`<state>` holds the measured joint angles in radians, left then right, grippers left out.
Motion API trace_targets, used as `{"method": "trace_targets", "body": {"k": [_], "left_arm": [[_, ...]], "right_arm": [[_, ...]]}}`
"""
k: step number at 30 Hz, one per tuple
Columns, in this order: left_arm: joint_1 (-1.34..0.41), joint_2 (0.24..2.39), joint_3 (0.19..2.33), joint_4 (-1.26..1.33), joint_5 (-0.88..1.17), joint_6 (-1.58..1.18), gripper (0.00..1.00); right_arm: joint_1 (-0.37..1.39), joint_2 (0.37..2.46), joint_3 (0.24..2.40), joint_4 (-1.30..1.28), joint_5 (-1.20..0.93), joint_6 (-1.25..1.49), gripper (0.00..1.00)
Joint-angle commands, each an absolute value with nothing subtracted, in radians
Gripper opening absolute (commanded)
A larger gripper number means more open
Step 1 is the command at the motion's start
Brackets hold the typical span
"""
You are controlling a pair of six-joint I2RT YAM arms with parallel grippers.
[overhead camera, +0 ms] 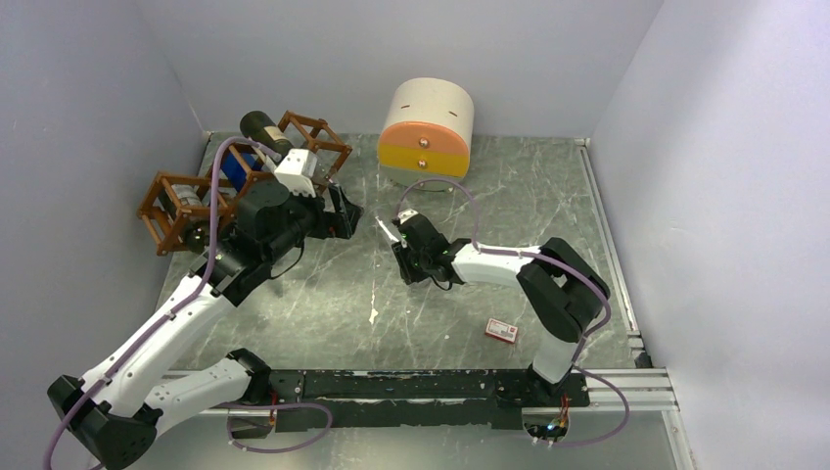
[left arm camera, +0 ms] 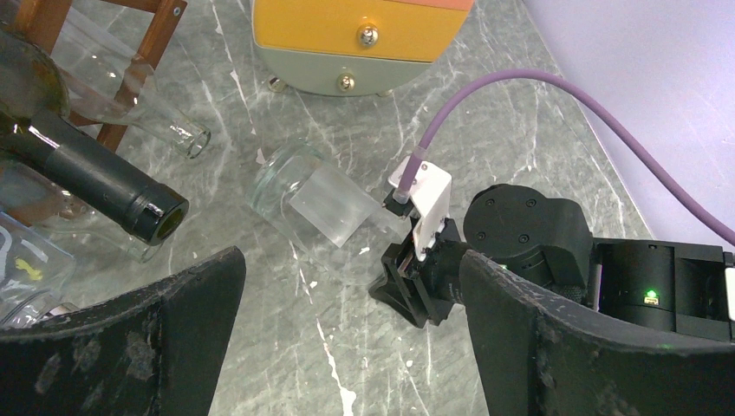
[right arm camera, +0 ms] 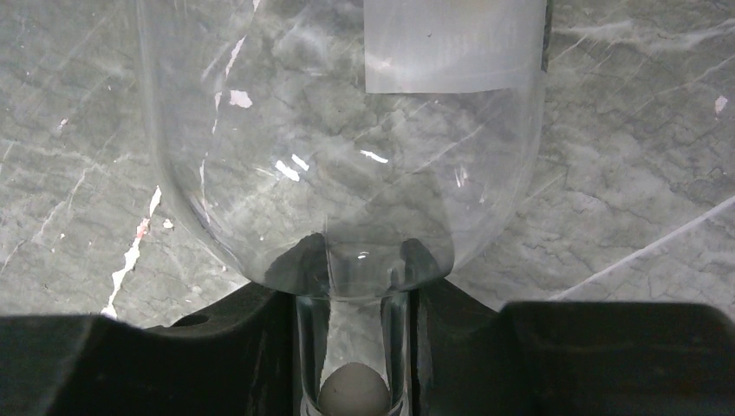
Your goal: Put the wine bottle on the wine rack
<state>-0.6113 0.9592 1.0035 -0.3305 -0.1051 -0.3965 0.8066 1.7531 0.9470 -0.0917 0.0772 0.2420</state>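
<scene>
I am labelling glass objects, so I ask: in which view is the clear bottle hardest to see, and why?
Top external: the clear bottle nearly vanishes against the marble table, only a pale streak. Left wrist: sharp, frosted label visible. Right wrist: it fills the frame, marble showing through, small highlights.

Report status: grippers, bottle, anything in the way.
Left gripper open, empty. Right gripper shut on clear wine bottle neck, bottle on its side. Left arm sits between bottle and wine rack; rack holds other bottles.
</scene>
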Motion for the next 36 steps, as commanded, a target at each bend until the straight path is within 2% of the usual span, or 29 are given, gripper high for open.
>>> {"method": "trace_targets", "body": {"k": [1,21,27,36], "left_arm": [[-0.607,0.937,1.03,-0.333,-0.125,-0.38,0.97],[-0.607,0.831,1.085,-0.396,-0.276,-0.299,0.97],[-0.606,0.767,1.114,-0.402,-0.368,-0.256,0.97],[-0.606,0.718,1.265,-0.371,-0.387,-0.16,0.97]], "right_arm": [[0.811,1.701,0.946,-0.086,0.083,0.232,0.0],[0.816,1.281,0.936,-0.055,0.149,0.316,0.0],[0.82,1.23,1.101,-0.103,0.117,0.354,0.0],[0.884,1.411,1.458,-0.089,0.04,0.374,0.0]]}}
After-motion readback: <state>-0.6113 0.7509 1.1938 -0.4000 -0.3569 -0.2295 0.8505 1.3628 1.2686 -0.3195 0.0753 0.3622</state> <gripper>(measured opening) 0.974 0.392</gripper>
